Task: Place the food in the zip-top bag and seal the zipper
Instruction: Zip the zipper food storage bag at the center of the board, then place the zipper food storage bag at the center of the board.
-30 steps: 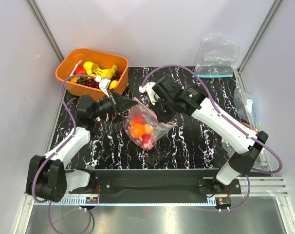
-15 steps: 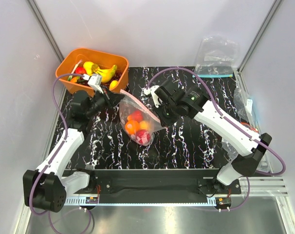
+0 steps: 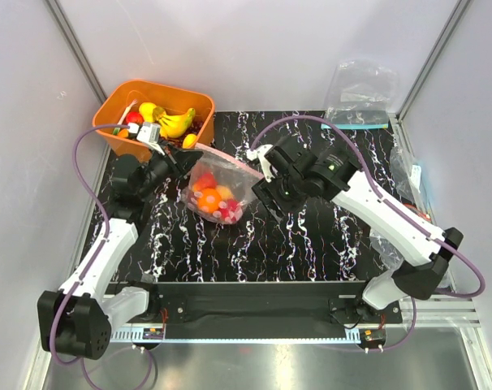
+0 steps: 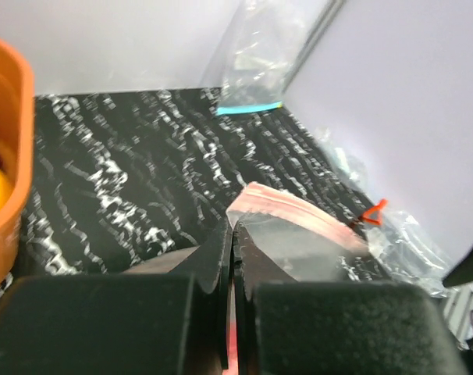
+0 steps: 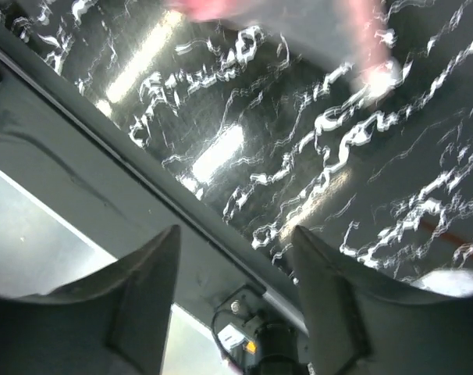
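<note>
Left arm reaches forward, left pincer [image 3: 183, 159] clamped on the zipper [image 3: 230, 158] at 10 o'clock of the bag [image 3: 232, 175], food [image 3: 209, 197] inside; right arm bent, right pincer [image 3: 266, 193] wide, empty, at its 3 o'clock

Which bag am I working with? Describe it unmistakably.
Find the orange bin at the back left. Just right of it, the left hand pinches a clear bag. Unlike the teal-striped bag at back right, it has a pink strip and holds colourful fruit.
</note>
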